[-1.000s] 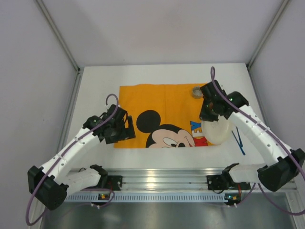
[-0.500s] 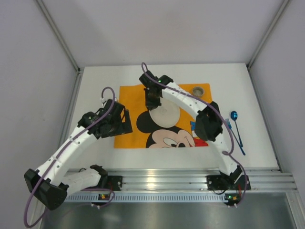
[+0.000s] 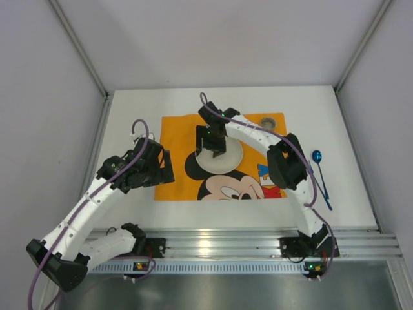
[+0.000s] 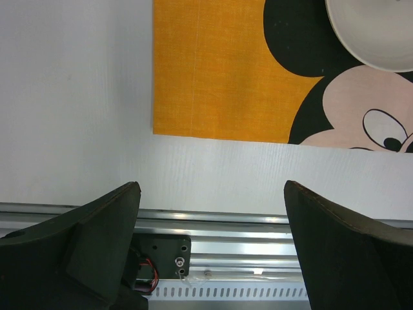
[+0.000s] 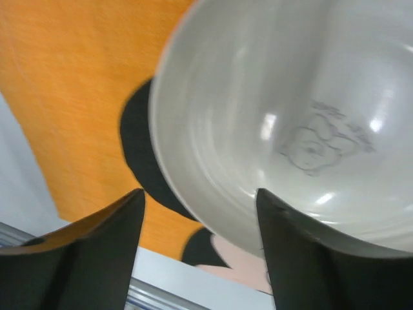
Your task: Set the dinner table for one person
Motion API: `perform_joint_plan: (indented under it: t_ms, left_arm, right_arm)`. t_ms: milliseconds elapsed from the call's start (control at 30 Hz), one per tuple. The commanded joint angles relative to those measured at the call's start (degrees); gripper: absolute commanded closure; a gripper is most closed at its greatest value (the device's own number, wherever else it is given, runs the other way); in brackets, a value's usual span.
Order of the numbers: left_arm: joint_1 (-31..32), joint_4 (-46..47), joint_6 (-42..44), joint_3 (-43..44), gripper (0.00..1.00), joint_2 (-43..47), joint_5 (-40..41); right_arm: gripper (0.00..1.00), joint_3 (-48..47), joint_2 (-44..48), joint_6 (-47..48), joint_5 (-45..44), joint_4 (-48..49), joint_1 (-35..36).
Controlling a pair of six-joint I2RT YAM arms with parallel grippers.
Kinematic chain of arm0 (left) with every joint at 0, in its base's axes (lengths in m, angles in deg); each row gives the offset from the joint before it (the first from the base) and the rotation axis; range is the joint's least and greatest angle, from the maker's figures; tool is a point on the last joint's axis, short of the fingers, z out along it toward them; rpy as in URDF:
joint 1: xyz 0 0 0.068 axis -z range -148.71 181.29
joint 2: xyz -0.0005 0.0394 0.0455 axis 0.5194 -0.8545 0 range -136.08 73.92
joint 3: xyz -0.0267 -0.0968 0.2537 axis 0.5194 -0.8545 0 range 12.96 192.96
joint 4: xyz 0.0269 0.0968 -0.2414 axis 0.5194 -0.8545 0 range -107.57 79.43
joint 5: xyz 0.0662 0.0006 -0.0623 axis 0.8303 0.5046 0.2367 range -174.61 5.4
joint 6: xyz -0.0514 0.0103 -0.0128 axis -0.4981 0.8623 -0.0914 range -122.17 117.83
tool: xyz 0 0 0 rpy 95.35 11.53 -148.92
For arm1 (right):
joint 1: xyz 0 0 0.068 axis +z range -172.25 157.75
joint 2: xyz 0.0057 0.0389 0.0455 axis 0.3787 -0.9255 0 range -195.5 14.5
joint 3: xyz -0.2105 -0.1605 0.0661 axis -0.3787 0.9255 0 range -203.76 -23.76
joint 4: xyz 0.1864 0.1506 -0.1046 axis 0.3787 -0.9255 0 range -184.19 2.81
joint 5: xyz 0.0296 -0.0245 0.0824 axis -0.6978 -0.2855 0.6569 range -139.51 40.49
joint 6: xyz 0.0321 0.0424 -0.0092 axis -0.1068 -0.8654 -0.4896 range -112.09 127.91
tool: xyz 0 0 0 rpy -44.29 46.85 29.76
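Note:
The dinner table is a white top with an orange Mickey Mouse cloth spread on it. A white plate lies on the middle of the cloth, and it fills most of the right wrist view. My right gripper hovers over the plate's left rim, open, its jaws either side of the rim and not pinching it. My left gripper hangs open and empty over the cloth's near left corner. The plate's edge also shows in the left wrist view.
A small grey round cup stands at the cloth's far right corner. A blue spoon and another blue-handled utensil lie on the bare table right of the cloth. A metal rail runs along the near edge.
My right arm carried the plate from the cloth's right edge to its middle, then opened and let it go. My left arm drew back slightly toward the left.

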Motion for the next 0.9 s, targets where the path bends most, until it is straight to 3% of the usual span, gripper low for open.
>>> perform_joint_plan:
  t_ms: [0, 33, 67, 200, 367, 533, 867]
  left_arm:
    - [0.14, 1.0, 2.4, 0.7, 0.01, 0.17, 0.58]
    - [0.14, 1.62, 3.27, 0.34, 0.01, 0.0, 0.4]
    - [0.14, 2.23, 3.54, -0.09, 0.01, -0.61, 0.14]
    - [0.14, 5.48, 5.39, -1.59, 0.01, -3.16, -1.79]
    - [0.14, 12.85, 7.32, -3.61, 0.01, -6.33, -5.48]
    - [0.14, 16.21, 8.64, -4.32, 0.02, -11.95, -10.49]
    - [0.14, 18.76, 10.14, -2.91, 0.01, -16.53, -12.96]
  right_arm:
    - [0.26, 11.28, 15.74, 1.16, 3.05, 6.48, -5.86]
    - [0.07, 13.69, 18.56, 2.12, 3.05, 6.76, -8.74]
    - [0.04, 15.8, 24.07, 4.48, 2.96, 6.68, -10.43]
    - [0.02, 31.15, 39.3, 7.93, 0.6, 4.31, -22.1]
    - [0.05, 47.0, 53.01, 9.33, 0.41, 1.5, -44.25]
    - [0.12, 55.01, 53.04, 10.48, 0.33, 0.61, -54.89]
    - [0.25, 55.55, 45.14, 11.01, -8.28, 1.32, -58.96]
